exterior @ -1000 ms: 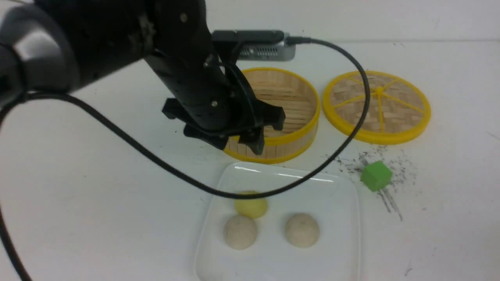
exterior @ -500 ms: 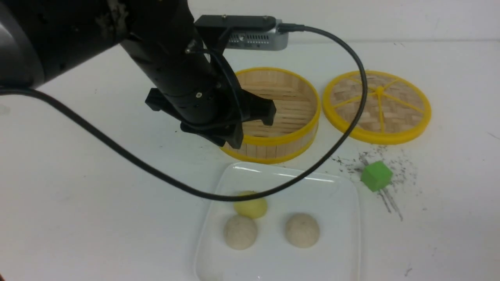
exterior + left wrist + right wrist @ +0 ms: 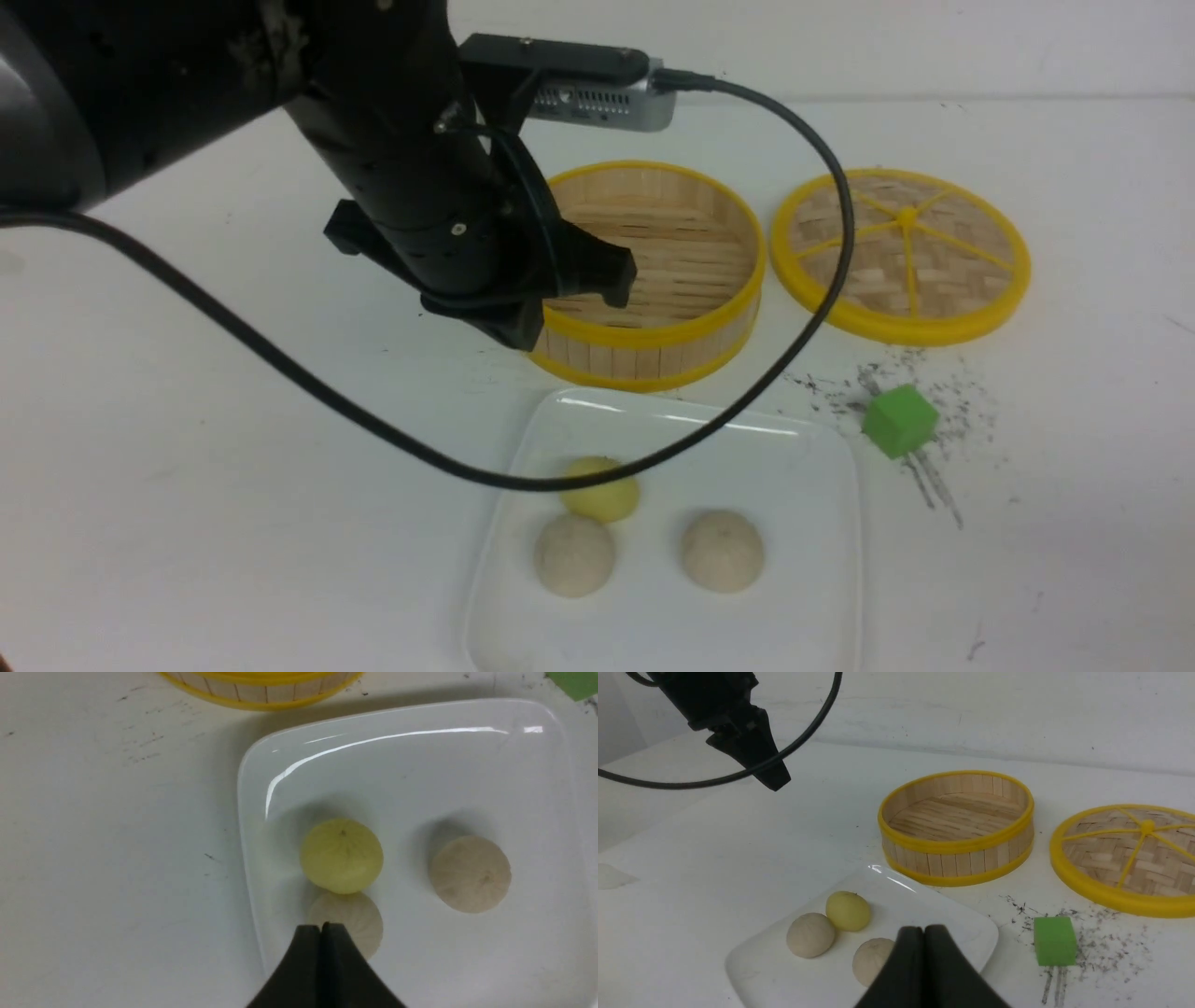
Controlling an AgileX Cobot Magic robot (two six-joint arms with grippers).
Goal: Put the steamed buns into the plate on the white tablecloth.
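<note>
Front view: within the last second the left gripper (image 3: 518,331) has drawn back and up from the glossy white square plate (image 3: 822,448), and its jaws have gone from wide apart to closed. The dark tips are hard to read here. The pale yellow steamed bun (image 3: 600,495) and two beige-grey steamed buns (image 3: 574,555) (image 3: 722,551) sit in the plate on the plain white tablecloth (image 3: 187,467). The round yellow-rimmed bamboo steamer (image 3: 653,350) is empty.

Left wrist view: the left gripper's jaws meet above the plate, gripping nothing.

Right wrist view: the right gripper (image 3: 924,933) is likewise pressed together and empty, near the plate.
</note>
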